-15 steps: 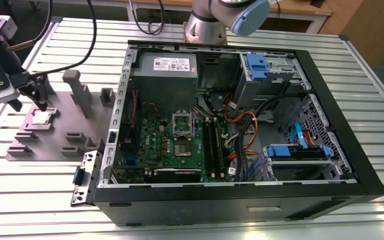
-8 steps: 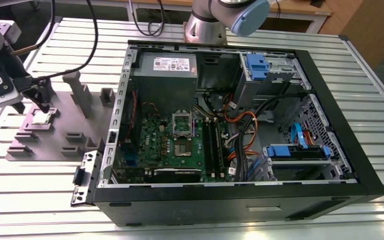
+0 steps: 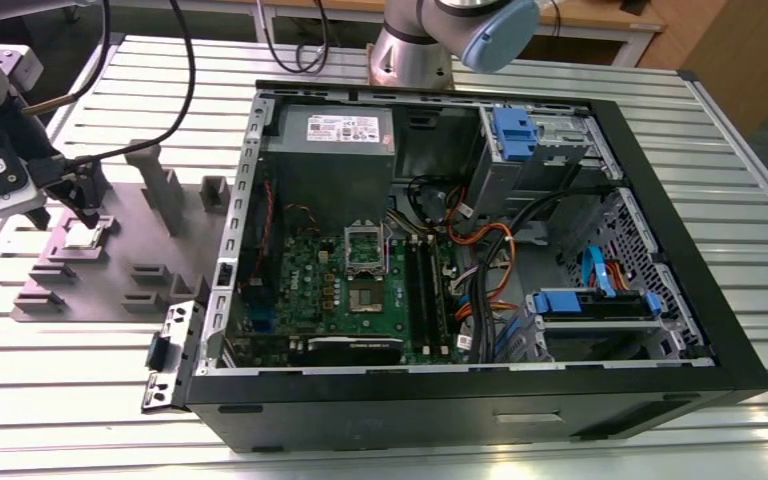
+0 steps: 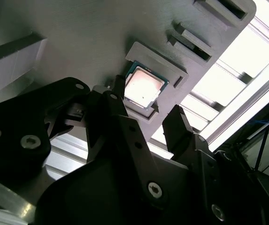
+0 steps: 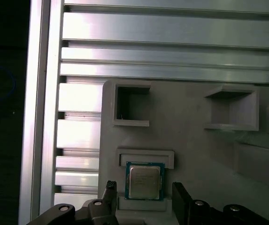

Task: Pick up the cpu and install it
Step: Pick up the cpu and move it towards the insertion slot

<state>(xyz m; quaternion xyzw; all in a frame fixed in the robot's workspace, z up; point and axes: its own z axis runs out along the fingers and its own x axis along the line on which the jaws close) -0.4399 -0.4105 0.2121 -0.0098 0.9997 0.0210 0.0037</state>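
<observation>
The cpu [image 3: 84,236] is a small silvery square chip lying flat in a pocket of the grey plastic fixture [image 3: 144,255], at the exterior view's left. My gripper [image 3: 88,216] hangs just above it, open. In both wrist views the cpu [image 4: 144,87] [image 5: 144,182] shows between my two dark fingers [image 4: 125,122] [image 5: 182,197], which stand apart on either side without gripping it. The open computer case [image 3: 704,330] lies to the exterior view's right, with the green board's empty socket [image 3: 364,248] near its middle.
The fixture has upright posts [image 3: 157,185] and several other empty pockets [image 5: 132,105]. Everything rests on a slatted aluminium table [image 3: 64,400]. Inside the case are cables [image 3: 491,250], a power supply [image 3: 337,140] and blue drive bays [image 3: 591,300].
</observation>
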